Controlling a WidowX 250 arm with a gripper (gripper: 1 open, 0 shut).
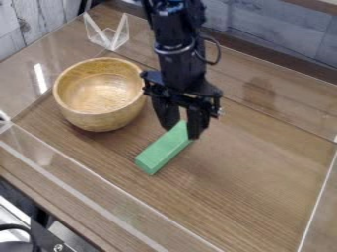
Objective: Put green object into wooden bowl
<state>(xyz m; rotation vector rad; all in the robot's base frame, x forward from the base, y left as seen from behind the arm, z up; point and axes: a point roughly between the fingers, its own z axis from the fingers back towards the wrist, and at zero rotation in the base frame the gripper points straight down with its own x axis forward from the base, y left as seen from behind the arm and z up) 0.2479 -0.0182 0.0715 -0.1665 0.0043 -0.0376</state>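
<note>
Camera view: your hand points straight down over the middle of the desk, its two dark fingers spread wide with a clear gap between them. It grips nothing.

The block lies flat on the desk, just below and a little to the near left of the hand. It runs on a slant, its far right end reaching up under the fingertips and its near left end pointing toward the front edge. That far end sits in the gap between the fingers as you see it from here; you cannot tell whether the tips touch it or hang just above it.

The bowl stands upright to the left of the hand, near it but apart, with the arm's dark body rising just beside its right rim. The block is outside the bowl, to its near right, and the two do not touch. The bowl shows only its own wood grain inside.

A clear wall borders the desk along the near and left sides.
</note>
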